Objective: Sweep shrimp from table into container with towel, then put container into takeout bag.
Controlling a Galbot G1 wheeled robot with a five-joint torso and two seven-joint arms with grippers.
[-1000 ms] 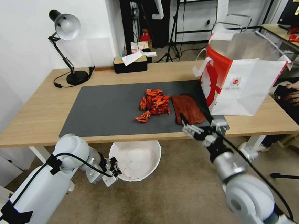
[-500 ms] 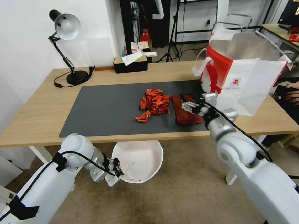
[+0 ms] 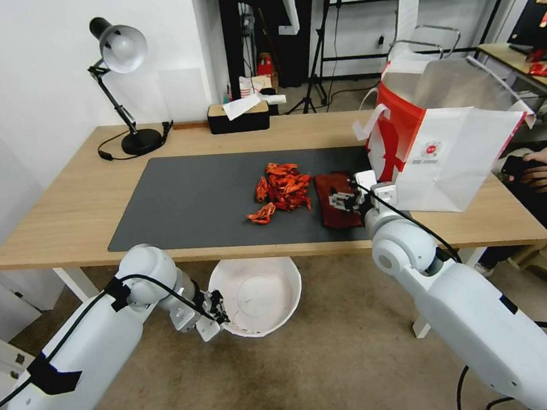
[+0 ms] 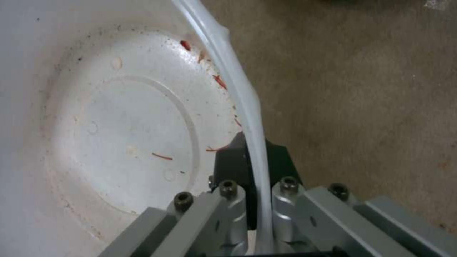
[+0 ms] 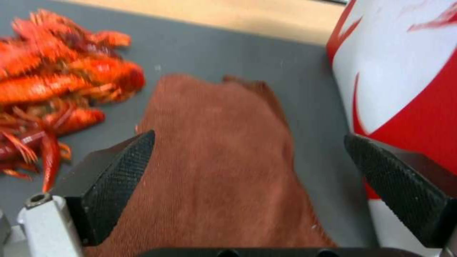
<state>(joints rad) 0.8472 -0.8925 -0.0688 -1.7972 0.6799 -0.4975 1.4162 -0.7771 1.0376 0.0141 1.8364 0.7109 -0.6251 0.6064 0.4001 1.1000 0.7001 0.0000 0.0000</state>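
Hovering spread wide over the towel (image 5: 224, 157): right gripper (image 3: 344, 198) fingers (image 5: 119, 167), not yet gripping. Left gripper (image 3: 213, 309) fingers clamped on the container (image 3: 255, 295) rim, below the desk (image 3: 65, 209) edge. Shrimp (image 3: 282, 188) just beside towel, takeout bag (image 3: 446, 147) opposite. Next: probably descending, pinching cloth.

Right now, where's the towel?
In the head view the towel lies flat on the dark mat, right of the shrimp and left of the takeout bag, with the open right gripper directly over it.
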